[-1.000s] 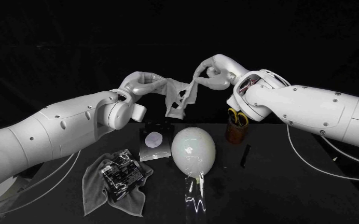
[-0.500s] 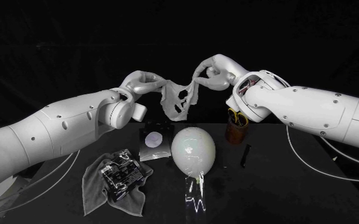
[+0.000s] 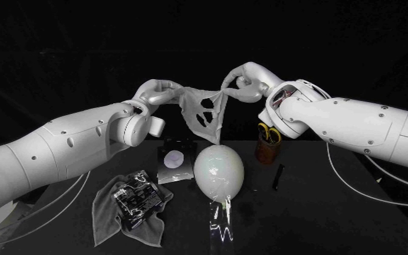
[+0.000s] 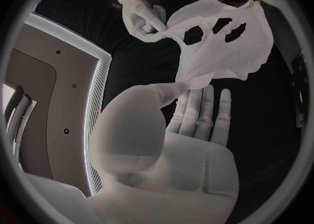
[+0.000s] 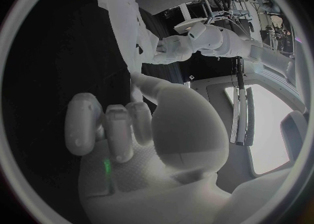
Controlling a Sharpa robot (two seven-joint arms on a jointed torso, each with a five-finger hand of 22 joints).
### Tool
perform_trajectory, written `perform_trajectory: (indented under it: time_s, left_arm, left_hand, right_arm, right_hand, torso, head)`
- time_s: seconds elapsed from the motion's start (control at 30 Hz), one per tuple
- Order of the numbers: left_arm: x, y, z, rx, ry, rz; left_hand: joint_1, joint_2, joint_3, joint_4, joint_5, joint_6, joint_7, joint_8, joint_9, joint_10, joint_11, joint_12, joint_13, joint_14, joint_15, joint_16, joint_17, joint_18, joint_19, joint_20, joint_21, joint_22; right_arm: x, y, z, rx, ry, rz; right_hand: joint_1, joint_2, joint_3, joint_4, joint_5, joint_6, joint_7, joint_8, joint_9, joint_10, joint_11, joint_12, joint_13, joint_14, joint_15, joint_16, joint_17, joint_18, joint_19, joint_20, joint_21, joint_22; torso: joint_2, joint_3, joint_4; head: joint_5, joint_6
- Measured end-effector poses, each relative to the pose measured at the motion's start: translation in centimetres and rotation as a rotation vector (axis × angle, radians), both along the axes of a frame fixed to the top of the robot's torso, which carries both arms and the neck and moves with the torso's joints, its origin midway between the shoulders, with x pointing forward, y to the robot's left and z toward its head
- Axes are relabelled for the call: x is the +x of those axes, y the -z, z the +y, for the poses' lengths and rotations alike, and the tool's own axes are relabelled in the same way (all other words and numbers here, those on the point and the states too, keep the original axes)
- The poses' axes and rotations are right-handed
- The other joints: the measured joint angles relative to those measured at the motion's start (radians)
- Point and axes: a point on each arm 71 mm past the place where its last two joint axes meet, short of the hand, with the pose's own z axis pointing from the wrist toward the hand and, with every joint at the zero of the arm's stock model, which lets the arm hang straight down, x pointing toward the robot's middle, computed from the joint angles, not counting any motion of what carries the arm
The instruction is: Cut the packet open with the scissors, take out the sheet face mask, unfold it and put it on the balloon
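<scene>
Sheet mask (image 3: 202, 112) has been pulled wider since half a second ago. It was bunched and narrow then; now it is stretched flat, with the eye and mouth cut-outs opened up. Left robot hand (image 3: 160, 91) has been shifted slightly outward. Right robot hand (image 3: 242, 84) is kept about where it was.

- One upper corner of the mask is pinched by the left robot hand. In the left wrist view (image 4: 190, 124) the thumb is pressed onto a twisted corner and the other fingers are held straight.
- The opposite upper corner is pinched by the right robot hand, seen across the mask (image 4: 141, 14) in that view and up close (image 5: 131, 130) in its own wrist view.
- The mask is held in the air above the bench (image 3: 331, 208). Its lower tip is just over the far end of the balloon (image 3: 219, 170); contact cannot be judged.
- The balloon is laid on the bench with its knot end toward the robot.
- The packet (image 3: 177, 162) is laid just beside the balloon, on the robot's left.
- The scissors (image 3: 270, 132) are stood handles-up in a brown cup (image 3: 267, 151) on the robot's right.
- A black pen (image 3: 277, 176) is laid near the cup.
- A grey cloth (image 3: 119, 222) is spread at front left.
</scene>
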Motion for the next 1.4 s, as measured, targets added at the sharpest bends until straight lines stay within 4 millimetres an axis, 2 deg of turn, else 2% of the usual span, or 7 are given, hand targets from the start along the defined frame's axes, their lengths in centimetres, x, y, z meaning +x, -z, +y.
perform_trajectory:
  time_s: [0.17, 0.47, 0.73, 0.8, 1.0, 1.37, 1.4]
  left_arm:
    - [-0.1, 0.0, -0.3, -0.014, 0.009, 0.004]
    - [-0.4, -0.4, -1.0, -0.031, 0.049, 0.011]
    - [-0.4, -1.9, -1.2, -0.039, 0.073, -0.004]
    - [-0.4, -2.3, -1.3, -0.039, 0.079, -0.008]
    - [-0.3, -3.2, -1.4, -0.039, 0.087, -0.014]
    - [0.0, -3.8, -1.0, -0.033, 0.073, 0.011]
    - [0.0, -3.7, -1.0, -0.032, 0.072, 0.013]
  left_hand:
    - [0.01, 0.031, -0.031, -0.025, 0.001, -0.017, -0.006, 0.0, 0.0, 0.116, -0.028, -0.036, 0.002, 0.163, -0.033, -0.081, -0.04, 0.055, 0.085, -0.013, 0.056, 0.025]
    - [0.019, 0.058, -0.048, -0.033, 0.001, -0.036, -0.008, 0.006, 0.0, 0.144, -0.033, -0.051, 0.042, 0.255, -0.046, -0.145, -0.054, 0.055, 0.093, -0.019, 0.101, 0.059]
    - [0.019, 0.06, -0.048, -0.033, 0.0, -0.045, -0.01, 0.015, 0.0, 0.149, -0.035, -0.051, 0.065, 0.273, -0.049, -0.158, -0.051, 0.056, 0.096, -0.022, 0.124, 0.076]
    - [0.019, 0.06, -0.048, -0.033, 0.0, -0.047, -0.012, 0.016, 0.0, 0.149, -0.035, -0.051, 0.072, 0.277, -0.052, -0.158, -0.048, 0.07, 0.1, -0.026, 0.128, 0.08]
    - [0.019, 0.061, -0.04, -0.025, 0.0, -0.065, -0.012, 0.041, 0.0, 0.153, -0.039, -0.03, 0.108, 0.302, -0.056, -0.162, -0.034, 0.071, 0.105, -0.031, 0.156, 0.1]
    - [0.073, 0.019, -0.081, -0.055, 0.0, -0.051, -0.009, 0.041, 0.0, 0.141, -0.039, -0.025, 0.146, 0.309, -0.059, -0.188, -0.017, 0.07, 0.081, -0.044, 0.221, 0.153]
    - [0.08, 0.02, -0.084, -0.058, 0.0, -0.054, -0.008, 0.024, 0.0, 0.139, -0.037, -0.031, 0.147, 0.309, -0.059, -0.193, -0.014, 0.07, 0.072, -0.049, 0.232, 0.164]
  right_arm:
    - [0.0, 0.1, 0.0, -0.013, 0.0, 0.004]
    - [0.1, 0.2, 0.3, -0.029, -0.002, 0.009]
    - [0.4, 0.2, -0.1, -0.038, 0.013, 0.003]
    - [0.5, 0.2, -0.2, -0.041, 0.017, 0.001]
    - [0.6, 0.1, -0.6, -0.046, 0.025, -0.004]
    - [0.3, 0.1, -0.9, -0.04, 0.027, -0.009]
    - [0.3, 0.1, -0.9, -0.039, 0.028, -0.01]
  right_hand:
    - [0.0, 0.0, 0.0, 0.0, 0.0, 0.002, -0.003, 0.0, 0.0, -0.001, -0.001, 0.0, 0.0, 0.0, 0.0, 0.0, 0.0, 0.0, 0.0, 0.0, 0.0, 0.0]
    - [0.0, 0.0, 0.0, 0.0, 0.003, 0.002, -0.003, -0.001, 0.0, -0.001, -0.001, 0.0, -0.001, 0.0, 0.0, -0.001, -0.001, 0.0, 0.0, 0.0, 0.0, 0.0]
    - [0.0, 0.0, 0.0, 0.0, 0.003, 0.002, -0.003, -0.003, 0.0, -0.001, -0.001, 0.0, 0.0, 0.0, 0.0, -0.003, -0.001, 0.0, 0.0, 0.0, 0.0, 0.0]
    - [0.0, 0.0, 0.002, 0.002, 0.003, 0.0, -0.004, -0.002, 0.001, -0.001, -0.001, 0.0, 0.0, 0.0, 0.0, -0.004, -0.001, 0.0, 0.0, 0.0, 0.0, 0.0]
    - [0.0, 0.0, 0.003, 0.003, 0.003, 0.0, -0.004, 0.001, 0.003, -0.001, -0.001, -0.001, 0.0, 0.0, 0.0, 0.0, 0.0, 0.0, 0.0, 0.0, 0.0, 0.0]
    - [0.0, 0.0, 0.003, 0.003, 0.002, -0.002, -0.003, 0.001, 0.005, -0.003, 0.001, -0.001, 0.0, 0.0, 0.0, 0.0, 0.0, 0.0, 0.0, 0.0, 0.0, 0.0]
    - [0.0, 0.0, 0.003, 0.003, 0.002, -0.001, -0.002, 0.0, 0.005, -0.003, 0.0, 0.0, -0.001, 0.0, 0.0, 0.0, 0.0, 0.0, 0.0, 0.0, 0.0, -0.001]
  torso:
    - [0.0, 0.0, -0.0003]
    - [0.0, 0.0006, -0.0008]
    - [0.0, 0.0018, -0.0003]
    - [0.0, 0.0017, -0.0003]
    - [0.0, 0.0012, -0.0003]
    - [0.0, 0.0012, -0.0003]
    - [0.0, 0.0012, -0.0004]
  head:
    - [-0.004, 0.0]
    - [-0.004, 0.0]
    - [-0.003, 0.001]
    - [-0.003, 0.001]
    - [-0.002, 0.004]
    - [0.001, 0.013]
    - [0.001, 0.014]
